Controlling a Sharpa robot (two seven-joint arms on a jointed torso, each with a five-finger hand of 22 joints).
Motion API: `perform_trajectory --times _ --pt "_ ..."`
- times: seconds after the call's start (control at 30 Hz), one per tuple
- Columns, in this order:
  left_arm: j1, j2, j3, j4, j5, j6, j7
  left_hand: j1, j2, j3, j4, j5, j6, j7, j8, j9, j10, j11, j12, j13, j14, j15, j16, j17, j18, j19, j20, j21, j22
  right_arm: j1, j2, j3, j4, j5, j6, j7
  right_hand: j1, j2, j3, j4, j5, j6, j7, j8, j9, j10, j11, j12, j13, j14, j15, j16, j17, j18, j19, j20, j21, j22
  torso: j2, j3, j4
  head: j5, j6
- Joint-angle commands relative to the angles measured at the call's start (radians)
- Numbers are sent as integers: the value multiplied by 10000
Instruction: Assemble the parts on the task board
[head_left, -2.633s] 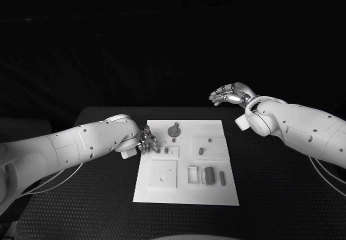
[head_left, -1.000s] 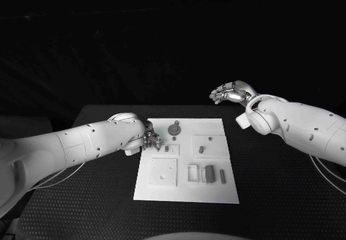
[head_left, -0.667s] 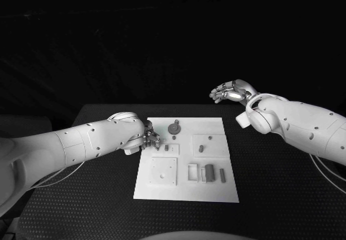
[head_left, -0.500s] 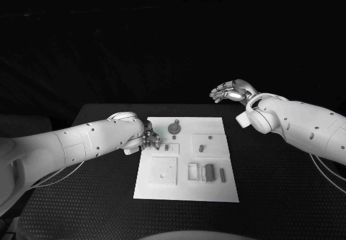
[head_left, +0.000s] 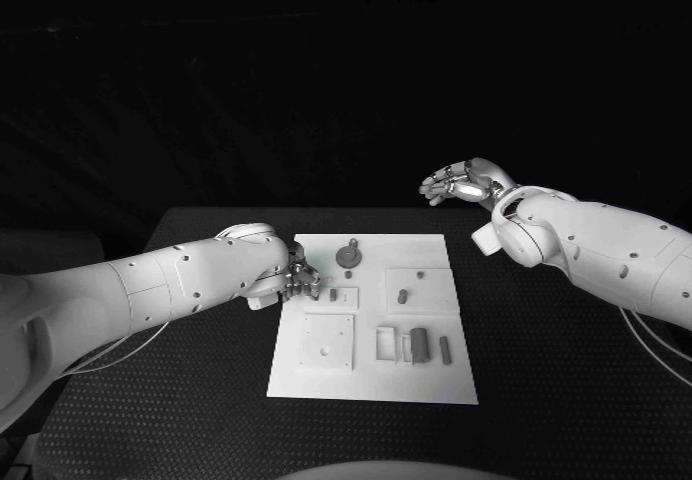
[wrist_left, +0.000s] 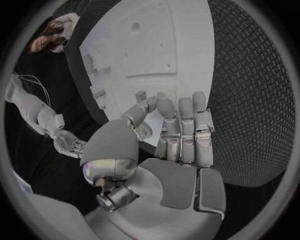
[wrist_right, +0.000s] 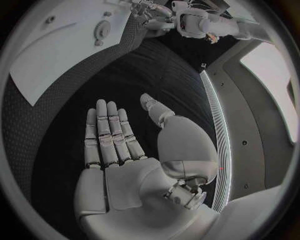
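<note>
Fingers of your left hand (head_left: 297, 282) were drawn together over the left edge of the task board (head_left: 372, 385), most likely holding a small part. Parts (head_left: 420, 345) lay on that board mid-worktop; they looked small, stiff and light, so you probably needed a fingertip pinch across their short sides. Your right hand (head_left: 464, 184) hovered spread and empty, well apart.
</note>
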Motion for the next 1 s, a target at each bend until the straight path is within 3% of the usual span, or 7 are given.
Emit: perform_trajectory --times 0.03,0.2,0.37,1.0 --pt "-3 98 -29 -70 112 161 -60 27 117 -12 -6 32 1397 -774 16 -12 -1 -60 42 9 78 14 63 -17 -40 66 6 33 244 -2 -5 4 31 -6 73 64 71 -52 6 68 23 -88 184 68 -14 54 0 -56 -12 -52 46 -63 17 -108 22 -1 -68 17 2 0 3 8 -5" --pt "-4 209 -185 -173 117 127 -53 -31 180 -25 1 -14 1420 -779 8 0 4 -64 66 9 93 11 81 -40 -38 74 2 51 243 -2 -7 4 30 -6 64 66 72 -52 6 67 23 -88 184 69 -15 55 0 -56 -12 -52 46 -64 19 -108 23 -1 -71 19 -2 4 -3 11 2" --pt "-6 293 -198 -208 152 -1 -20 -155 318 -41 37 -130 1458 -791 -9 25 16 -74 101 1 118 3 111 -87 -33 89 -4 82 242 -2 -4 4 30 -6 63 70 73 -53 6 67 23 -88 185 70 -16 54 0 -56 -13 -51 47 -66 20 -109 24 -1 -74 22 5 8 -12 3 9" --pt "-7 454 -202 -305 -85 112 -20 -234 434 -14 -50 -264 1467 -798 -48 60 18 -86 113 -34 133 -8 136 -160 -25 83 -14 113 241 -1 -20 4 47 -6 60 65 77 -55 6 66 23 -87 186 73 -20 56 0 -55 -16 -54 51 -74 25 -110 23 0 -87 32 4 3 -5 -41 -15"
